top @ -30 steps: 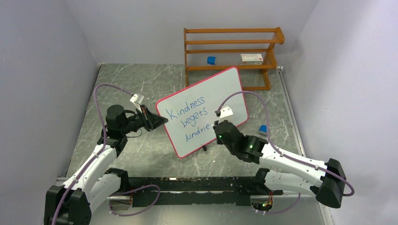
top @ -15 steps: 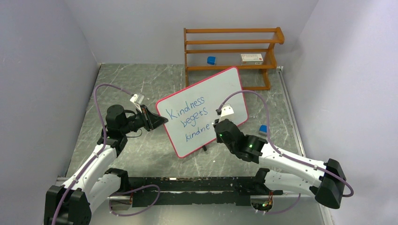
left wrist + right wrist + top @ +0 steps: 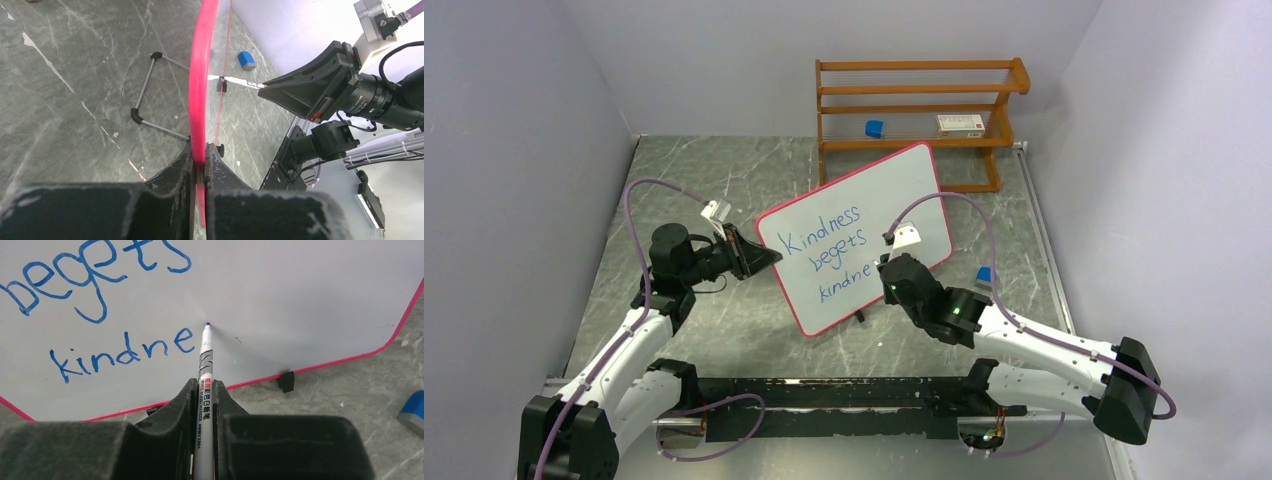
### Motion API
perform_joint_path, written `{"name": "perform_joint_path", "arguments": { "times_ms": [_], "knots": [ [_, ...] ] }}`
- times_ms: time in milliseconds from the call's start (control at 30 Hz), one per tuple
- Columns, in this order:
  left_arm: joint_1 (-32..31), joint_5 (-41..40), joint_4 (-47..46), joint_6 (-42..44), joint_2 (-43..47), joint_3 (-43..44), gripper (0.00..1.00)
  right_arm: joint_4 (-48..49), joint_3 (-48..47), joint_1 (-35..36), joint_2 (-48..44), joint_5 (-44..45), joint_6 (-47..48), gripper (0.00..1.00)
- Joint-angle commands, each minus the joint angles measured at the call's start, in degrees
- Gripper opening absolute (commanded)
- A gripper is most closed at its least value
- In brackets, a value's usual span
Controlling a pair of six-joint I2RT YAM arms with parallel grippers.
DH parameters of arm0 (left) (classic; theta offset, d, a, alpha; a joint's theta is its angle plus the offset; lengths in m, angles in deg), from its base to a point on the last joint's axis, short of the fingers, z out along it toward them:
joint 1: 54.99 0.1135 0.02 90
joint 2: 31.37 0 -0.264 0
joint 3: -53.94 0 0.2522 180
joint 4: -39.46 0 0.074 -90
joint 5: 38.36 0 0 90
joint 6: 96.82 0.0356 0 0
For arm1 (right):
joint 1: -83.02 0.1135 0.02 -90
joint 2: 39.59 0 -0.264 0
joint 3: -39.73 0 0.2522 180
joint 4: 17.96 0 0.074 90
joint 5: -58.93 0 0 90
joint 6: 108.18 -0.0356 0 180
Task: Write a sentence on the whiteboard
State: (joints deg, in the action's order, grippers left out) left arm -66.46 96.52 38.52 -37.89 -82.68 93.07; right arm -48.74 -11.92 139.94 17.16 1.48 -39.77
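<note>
Edgewise, whiteboard (image 3: 201,75) inside closed left pincer (image 3: 200,156); marker (image 3: 206,347) in closed right pincer (image 3: 204,390), tip beside sentence (image 3: 127,351).

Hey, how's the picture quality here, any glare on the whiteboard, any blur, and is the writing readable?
Top external view: soft even light, no glare on the whiteboard, the sentence readable. Right wrist view: lettering sharp, the marker casts a faint shadow rightward, the right gripper soft. Left wrist view: the left gripper blurred, red rim sharper.
</note>
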Motion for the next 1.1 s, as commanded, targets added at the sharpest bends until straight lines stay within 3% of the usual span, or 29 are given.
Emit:
{"name": "perform_joint_path", "arguments": {
  "times_ms": [0,1067],
  "knots": [
    [-0.31,-2.24,1.15,1.10,0.10,1.27,0.05,2.15,0.75,-0.59,-0.68,-1.21,0.31,0.00],
    [-0.32,-2.51,1.60,1.37,0.24,1.44,0.05,-2.38,1.09,-0.58,-0.94,-3.28,-0.92,0.00]
  ]
}}
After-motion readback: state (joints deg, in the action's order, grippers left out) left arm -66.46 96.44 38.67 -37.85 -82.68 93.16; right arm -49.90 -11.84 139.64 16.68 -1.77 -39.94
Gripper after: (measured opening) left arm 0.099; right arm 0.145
